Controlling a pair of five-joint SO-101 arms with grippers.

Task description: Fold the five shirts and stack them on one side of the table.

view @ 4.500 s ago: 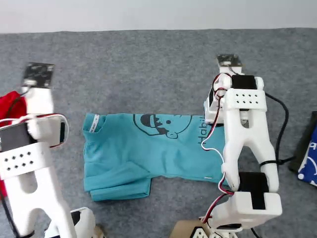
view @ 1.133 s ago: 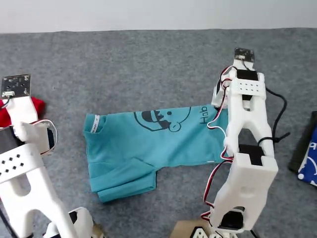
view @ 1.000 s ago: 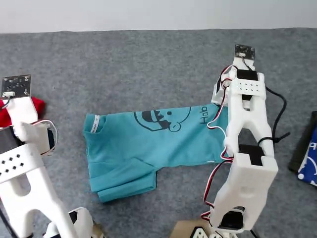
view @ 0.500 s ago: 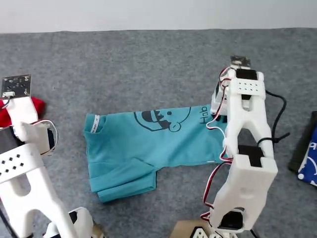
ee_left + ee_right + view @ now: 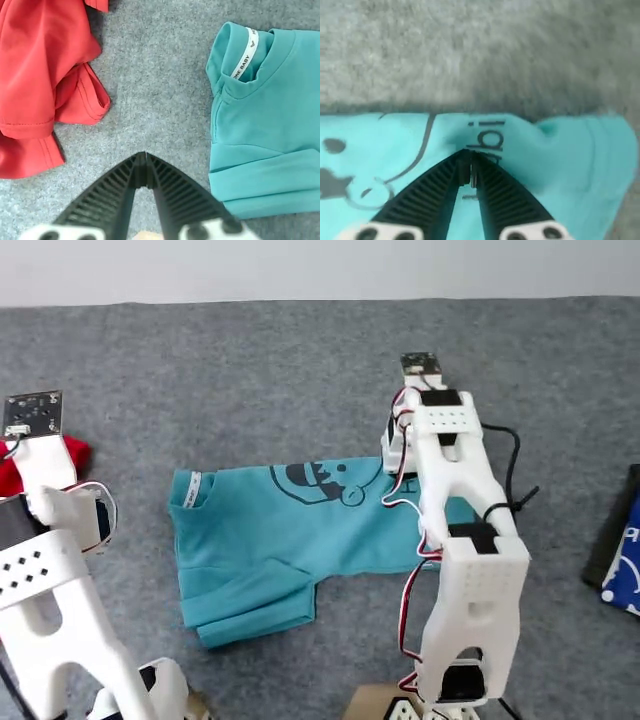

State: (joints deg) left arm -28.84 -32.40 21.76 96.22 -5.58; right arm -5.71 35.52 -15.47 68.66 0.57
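Right gripper (image 5: 469, 156) clamped on teal shirt (image 5: 270, 540), flat on worktop (image 5: 250, 370), collar at left, near sleeve folded in. Left gripper (image 5: 145, 157) pressed together beside red shirt (image 5: 40, 75).

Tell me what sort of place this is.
Likely a robotics test bench for shirt folding: white left arm and right arm at a grey felt-covered table, a teal shirt laid out, a red shirt bunched aside.
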